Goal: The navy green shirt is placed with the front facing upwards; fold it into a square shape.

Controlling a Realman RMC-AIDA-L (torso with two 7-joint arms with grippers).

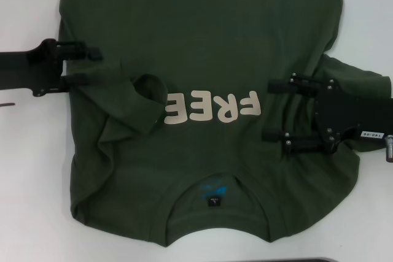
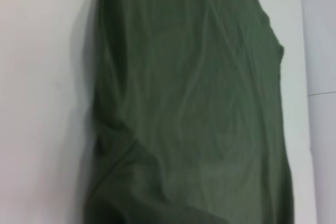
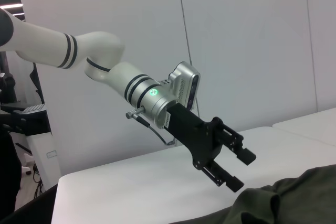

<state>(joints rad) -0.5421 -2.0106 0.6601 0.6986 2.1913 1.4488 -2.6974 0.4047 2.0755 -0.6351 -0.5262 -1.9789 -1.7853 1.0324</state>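
The shirt (image 1: 202, 121) lies front-up on the white worktop (image 1: 31, 170), its left sleeve already turned inward over the chest; the right side and lengthwise folds apparently remain. The left gripper (image 1: 83, 65) hovers at the shirt's left edge, the right gripper (image 1: 276, 110) over its right chest, both with fingers apart.

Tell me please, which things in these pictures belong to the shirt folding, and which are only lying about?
Belong to the job:
- navy green shirt, front up, left sleeve already folded in
- left gripper, open, at the shirt's left edge
- right gripper, open, above the shirt's right side

Only lying about:
- white table; nothing else is on it
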